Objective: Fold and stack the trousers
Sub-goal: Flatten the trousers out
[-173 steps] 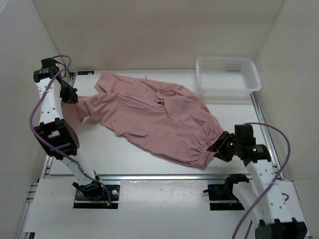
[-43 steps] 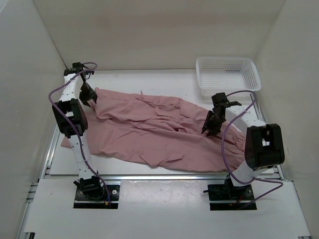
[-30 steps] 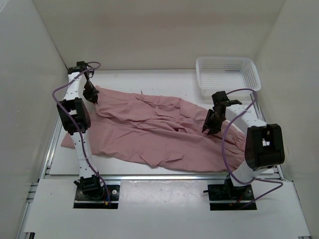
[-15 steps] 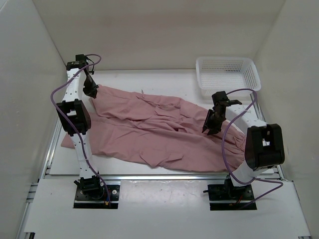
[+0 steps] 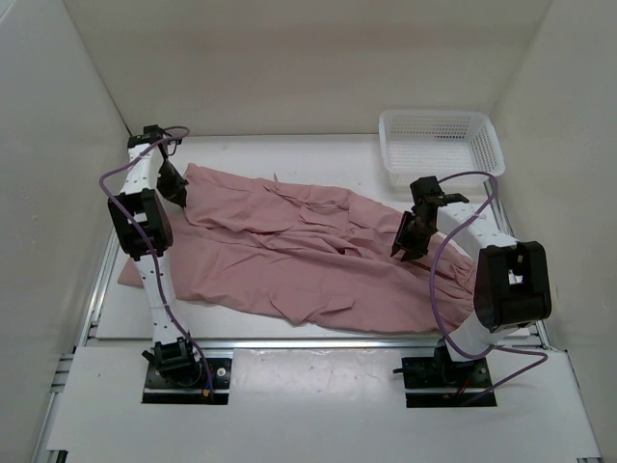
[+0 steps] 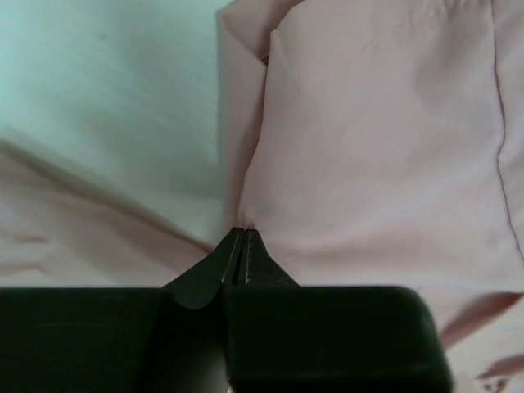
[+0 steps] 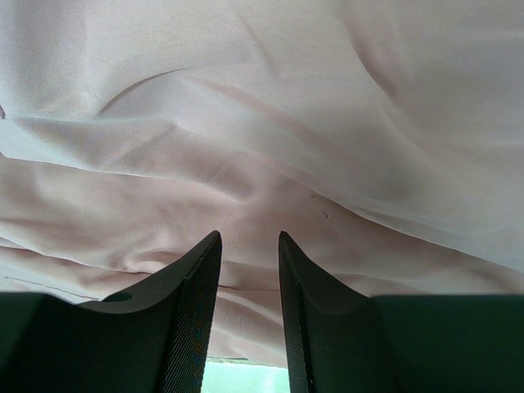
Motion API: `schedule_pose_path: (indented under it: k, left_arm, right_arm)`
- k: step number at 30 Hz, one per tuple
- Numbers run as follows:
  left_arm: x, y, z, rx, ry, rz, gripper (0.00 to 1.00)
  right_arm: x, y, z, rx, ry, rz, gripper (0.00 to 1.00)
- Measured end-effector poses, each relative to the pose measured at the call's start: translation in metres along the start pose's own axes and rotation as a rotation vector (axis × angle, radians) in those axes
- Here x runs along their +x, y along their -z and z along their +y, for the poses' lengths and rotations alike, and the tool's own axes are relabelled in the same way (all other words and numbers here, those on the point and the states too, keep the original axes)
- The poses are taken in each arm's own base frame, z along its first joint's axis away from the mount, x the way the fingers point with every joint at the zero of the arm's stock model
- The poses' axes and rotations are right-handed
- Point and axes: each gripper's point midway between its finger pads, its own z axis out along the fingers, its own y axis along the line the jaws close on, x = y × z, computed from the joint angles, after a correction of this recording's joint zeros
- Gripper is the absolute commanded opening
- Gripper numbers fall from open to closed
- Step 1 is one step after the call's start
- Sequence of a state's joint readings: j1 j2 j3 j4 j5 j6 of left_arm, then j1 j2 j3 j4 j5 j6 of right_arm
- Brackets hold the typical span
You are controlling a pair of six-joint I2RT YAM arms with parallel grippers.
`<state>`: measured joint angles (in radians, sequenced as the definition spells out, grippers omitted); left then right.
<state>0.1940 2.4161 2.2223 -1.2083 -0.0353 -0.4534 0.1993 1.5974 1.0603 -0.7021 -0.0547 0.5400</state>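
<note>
Robot test cell in a laboratory. You are looking at a white counter (image 5: 212, 313) boxed in on three sides by plain white panels (image 5: 289, 68). The left arm (image 5: 143, 217) and the right arm (image 5: 506, 280) are bolted at its near edge, behind a metal rail (image 5: 318, 341), and purple cables (image 5: 432, 265) loop along both. You find only trial goods on it: one pair of trousers (image 5: 289, 251) and a white mesh basket (image 5: 443, 166) at the far right corner.
</note>
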Motion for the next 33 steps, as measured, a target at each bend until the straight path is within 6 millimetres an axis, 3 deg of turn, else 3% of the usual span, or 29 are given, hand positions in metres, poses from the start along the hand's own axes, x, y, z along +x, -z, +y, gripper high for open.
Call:
schedule_pose_path:
  k: [3,6,10,15,16,17,18,21,23,24,25,26,28,30,33]
  left_arm:
    - [0.001,-0.01,-0.002,0.004,-0.007,0.02,0.1]
    - [-0.012,-0.003,-0.01,0.025,-0.01,-0.012,0.1]
    - [-0.039,0.035,-0.022,0.071,-0.01,-0.125,0.1]
    - [-0.05,0.09,-0.028,0.118,-0.019,-0.232,0.1]
    - [-0.05,0.098,-0.029,0.124,-0.024,-0.247,0.14]
    - [-0.05,0.104,-0.031,0.13,-0.031,-0.258,0.27]
    - [-0.05,0.107,-0.033,0.133,-0.04,-0.264,0.57]
    - [-0.042,0.098,-0.044,0.133,-0.082,-0.243,0.77]
    - [-0.035,0.083,-0.05,0.127,-0.102,-0.207,0.81]
    - [-0.031,0.074,-0.052,0.12,-0.11,-0.188,0.77]
    - [-0.027,0.067,-0.054,0.113,-0.116,-0.17,0.67]
    - [-0.023,0.059,-0.054,0.102,-0.119,-0.152,0.33]
    - [-0.015,0.049,-0.048,0.062,-0.115,-0.126,0.1]
    - [-0.008,0.043,-0.036,0.022,-0.098,-0.108,0.1]
    - [0.006,0.038,-0.001,-0.044,-0.035,-0.067,0.1]
  right_arm:
    - [0.0,0.0,0.0,0.001,0.0,0.002,0.39]
    - [0.001,0.0,0.0,0.002,0.0,0.003,0.39]
    - [0.001,0.001,0.0,0.001,0.0,0.002,0.39]
    - [0.0,0.002,0.0,-0.001,0.001,-0.002,0.39]
    - [0.0,0.002,0.0,-0.001,0.001,-0.002,0.39]
    - [0.0,0.002,0.0,-0.001,0.001,-0.002,0.39]
    - [0.0,0.002,0.0,-0.001,0.001,-0.002,0.39]
    - [0.0,0.002,0.0,-0.002,0.0,-0.003,0.39]
    - [0.0,0.003,0.001,-0.004,0.001,-0.007,0.39]
    - [-0.001,0.005,0.001,-0.007,0.002,-0.011,0.39]
    - [-0.001,0.006,0.001,-0.01,0.003,-0.016,0.39]
    - [-0.001,0.007,0.002,-0.012,0.003,-0.021,0.39]
    - [0.0,0.009,0.001,-0.015,0.003,-0.025,0.39]
    - [0.001,0.01,0.001,-0.015,0.002,-0.025,0.39]
    - [0.001,0.01,0.001,-0.015,0.002,-0.025,0.39]
